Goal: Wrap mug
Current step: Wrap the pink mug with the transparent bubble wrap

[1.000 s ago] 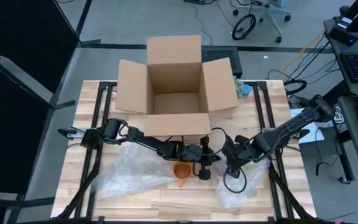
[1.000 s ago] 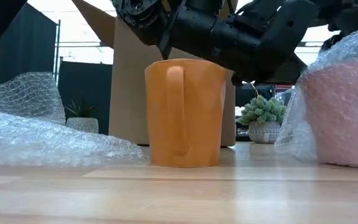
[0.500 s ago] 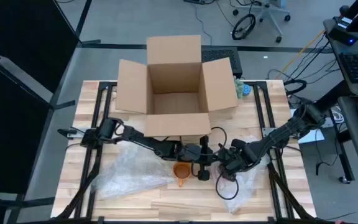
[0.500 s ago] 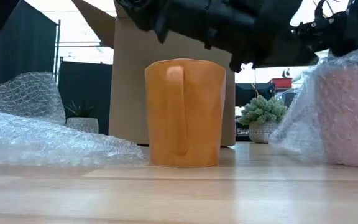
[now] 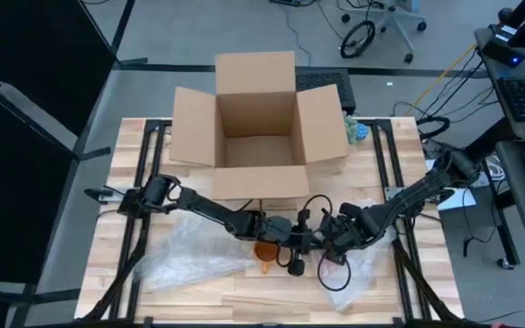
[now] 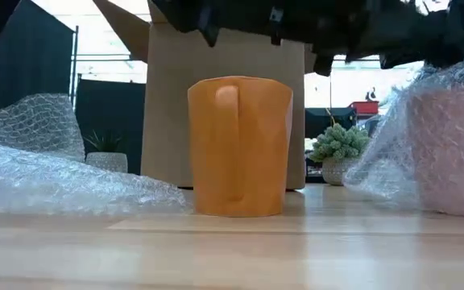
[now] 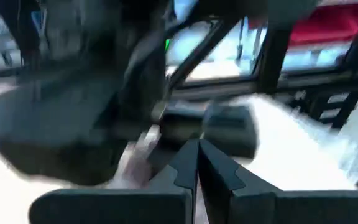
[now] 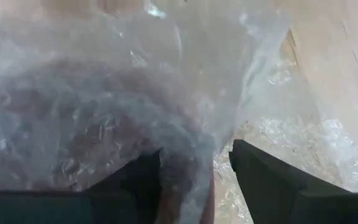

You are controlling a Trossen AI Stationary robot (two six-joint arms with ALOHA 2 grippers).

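We find the orange mug (image 6: pixel 239 146) standing upright and bare on the wooden table (image 5: pixel 244 296), near the front edge and just in front of the open cardboard box (image 5: pixel 258 123). In the low view its handle faces us and nothing covers it.

Our left gripper (image 5: pixel 301 244) reaches in from the left and hangs above and just right of the mug. In its own wrist view the two fingers (image 7: pixel 185 171) are pressed tip to tip with nothing between them, so this claw is clenched on air.

Our right gripper (image 5: pixel 335 239) sits just to the right of the left one, pushed into a bundle of bubble wrap (image 8: pixel 135 93) that has a pink mug inside it. The film runs between the two spread fingers (image 8: pixel 263 168), but we cannot tell whether they pinch it or merely rest against it.

A second, looser bubble wrap sheet (image 5: pixel 194 246) lies flat on the left of the orange mug, close beside it.

We judge that wrapping of the pink mug is under way: we are at the stage of working the wrap around it. The next move, as we read it, calls for folding and tucking the wrap further around the pink mug without tipping the mug over. The two grippers are crowded together, so we should mind a collision.
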